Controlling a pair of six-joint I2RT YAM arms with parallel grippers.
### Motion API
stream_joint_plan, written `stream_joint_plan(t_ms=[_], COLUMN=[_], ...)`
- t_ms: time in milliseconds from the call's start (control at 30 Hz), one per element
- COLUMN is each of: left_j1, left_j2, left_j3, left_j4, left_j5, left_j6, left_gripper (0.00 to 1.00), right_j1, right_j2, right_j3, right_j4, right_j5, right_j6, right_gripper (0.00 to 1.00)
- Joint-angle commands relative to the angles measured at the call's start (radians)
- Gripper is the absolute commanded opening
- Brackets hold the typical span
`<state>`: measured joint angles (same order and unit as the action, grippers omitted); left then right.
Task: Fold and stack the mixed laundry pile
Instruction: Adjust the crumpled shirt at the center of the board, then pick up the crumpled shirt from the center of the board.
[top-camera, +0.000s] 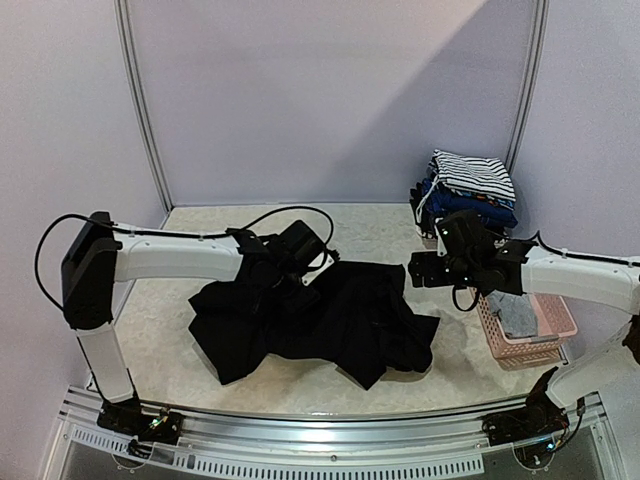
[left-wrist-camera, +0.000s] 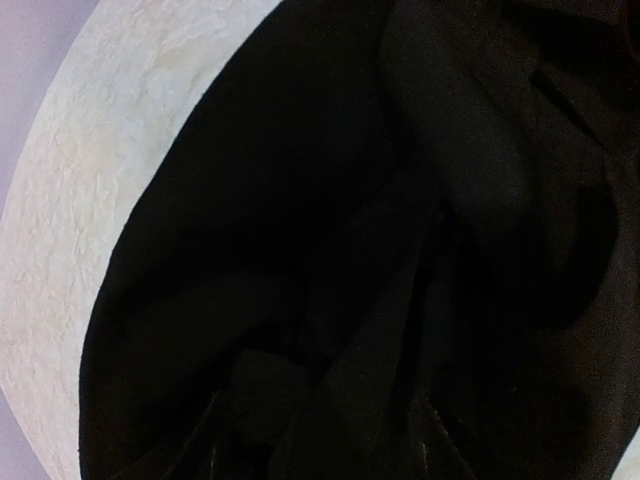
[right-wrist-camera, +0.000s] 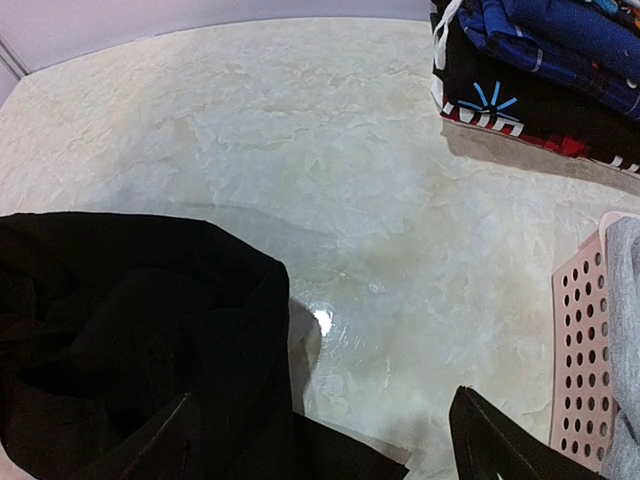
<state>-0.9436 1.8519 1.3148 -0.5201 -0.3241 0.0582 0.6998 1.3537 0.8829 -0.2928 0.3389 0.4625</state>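
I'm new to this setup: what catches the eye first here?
A large crumpled black garment sprawls across the middle of the table. At the far right stands a neat stack of folded clothes, striped on top; nearer, a pink basket holds a grey garment.

No text, label, brand or number can be read in any view. A blue starburst print, without lettering, is seen on the folded black garment (right-wrist-camera: 490, 100), upper right of the right wrist view.
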Motion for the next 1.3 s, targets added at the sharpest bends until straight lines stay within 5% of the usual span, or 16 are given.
stream_joint_plan(t_ms=[0, 167, 367, 833, 1267], left_j1=[-0.006, 0.015, 0.022, 0.068, 0.199], left_j2=[0.068, 0.116, 0.104, -0.209, -0.557], left_j3=[0.049, 0.072, 0.075, 0.092, -0.146], left_j4=[-0.041, -0.05, -0.007, 0.035, 0.16], left_j5=[-0.014, -0.037, -0.097, -0.092, -0.142], left_j6=[0.055, 0.06, 0.058, -0.124, -0.231], left_gripper=[0.61, 0.48, 0.0, 0.0, 0.0], right_j1=[-0.001, -0.002, 0.0, 0.038, 0.104], right_j2=[-0.021, -0.024, -0.049, -0.168, 0.061], right_j3=[-0.012, -0.015, -0.039, -0.164, -0.076], right_j4=[-0.013, -0.011, 0.055, 0.31, 0.311], right_j5=[0.011, -0.003, -0.126, -0.558, -0.438], right_j6=[0.001, -0.003, -0.037, -0.073, -0.033], right_gripper=[0.87, 0.87, 0.86, 0.83, 0.78])
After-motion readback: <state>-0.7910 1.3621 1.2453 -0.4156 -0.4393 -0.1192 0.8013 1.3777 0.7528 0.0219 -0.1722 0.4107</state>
